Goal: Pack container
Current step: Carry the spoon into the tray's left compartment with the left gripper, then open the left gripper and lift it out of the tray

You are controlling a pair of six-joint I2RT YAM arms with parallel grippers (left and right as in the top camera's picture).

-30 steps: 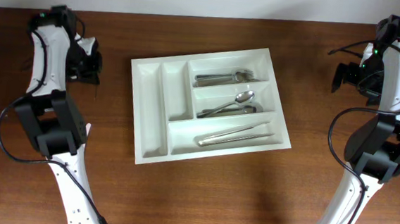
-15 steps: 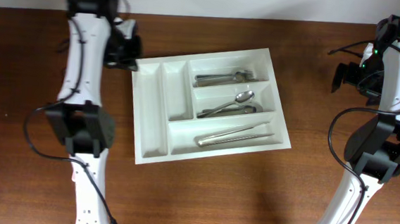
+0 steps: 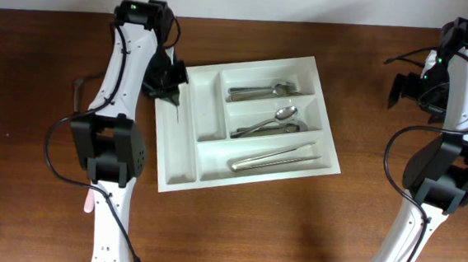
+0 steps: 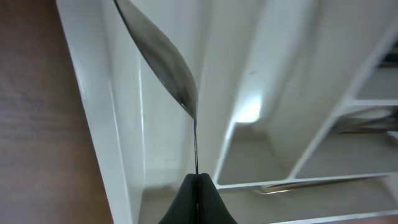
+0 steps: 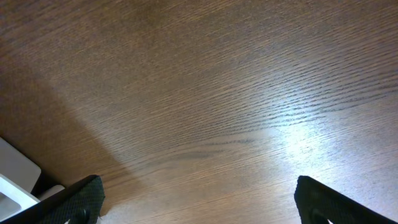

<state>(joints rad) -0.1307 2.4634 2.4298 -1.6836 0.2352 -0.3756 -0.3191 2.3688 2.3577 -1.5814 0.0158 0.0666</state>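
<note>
The left hand [image 3: 169, 87] is pressed together on one end of a slim metal spoon [image 4: 166, 53]. The spoon sticks out ahead of the fingertips, over the far end of the container's [image 3: 174, 156] leftmost narrow compartment. In the wrist view the spoon runs roughly along that compartment, near its divider wall. The container lies slightly turned on the wooden surface [image 3: 293, 234], with forks [image 3: 262, 90], spoons [image 3: 272, 121] and a pair of long metal pieces [image 3: 275, 159] in its three long compartments; both narrow ones are bare. The step in hand looks like laying the spoon into a narrow compartment. To do it well, the hand should sink until the spoon's free end meets the compartment floor. It should then lean the spoon along the compartment's length, clear of both walls, and only then part its fingers, so nothing bounces out. The right hand [image 3: 400, 89] is spread wide and holds nothing, well apart from the container's right side.
</note>
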